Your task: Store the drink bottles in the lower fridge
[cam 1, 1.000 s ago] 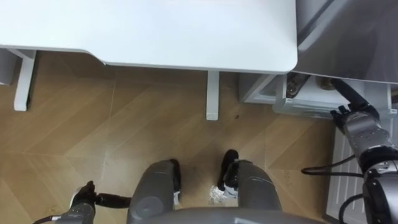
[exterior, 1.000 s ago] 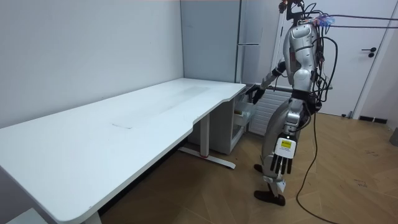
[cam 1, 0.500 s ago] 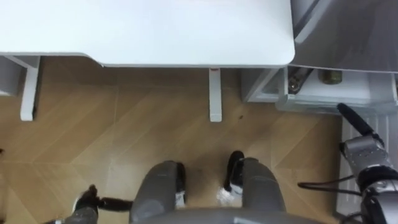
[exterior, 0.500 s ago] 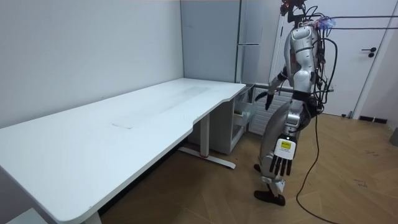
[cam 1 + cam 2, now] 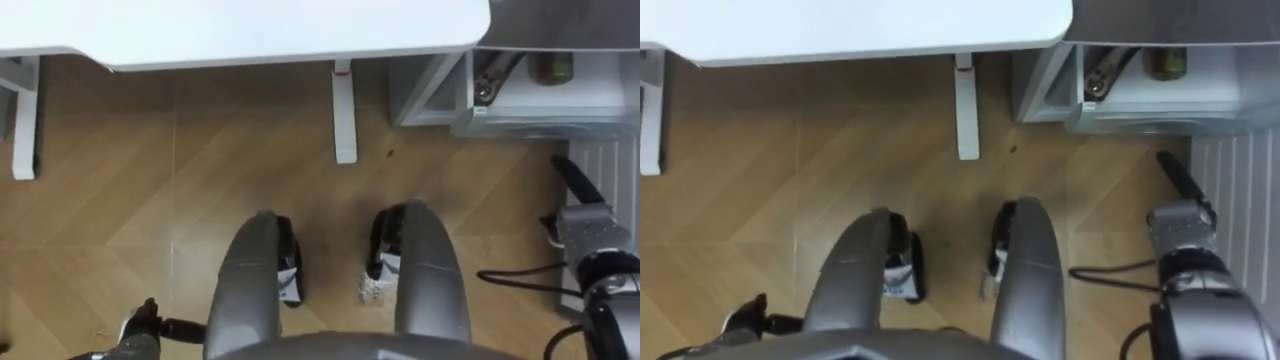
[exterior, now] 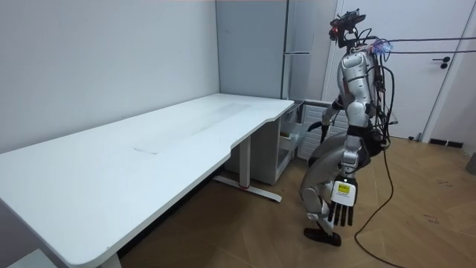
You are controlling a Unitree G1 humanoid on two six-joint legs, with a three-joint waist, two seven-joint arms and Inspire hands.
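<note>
The lower fridge compartment (image 5: 540, 120) stands open at the upper right, just past the desk's end. Inside it lie an olive-coloured drink (image 5: 551, 66) and a dark bottle (image 5: 493, 78). My right hand (image 5: 587, 226) hovers over the floor in front of the compartment, apart from it, with its fingers straight and nothing in it. My left hand (image 6: 343, 211) hangs low beside my knee, fingers straight down and holding nothing. It also shows in the left eye view's lower left corner (image 5: 141, 324). In the room view I stand with bent knees to the right of the desk and the fridge (image 6: 297, 67).
A long white desk (image 6: 149, 149) runs off to my left, and its leg (image 5: 344, 115) stands straight ahead of my feet. A white ribbed panel (image 5: 600, 165) stands upright beside my right hand. Wooden floor spreads behind me toward a door (image 6: 454, 67).
I have bent my knees and the eye view has shifted. My right hand has drawn back from the open fridge compartment and dropped lower. My left hand hangs lower too.
</note>
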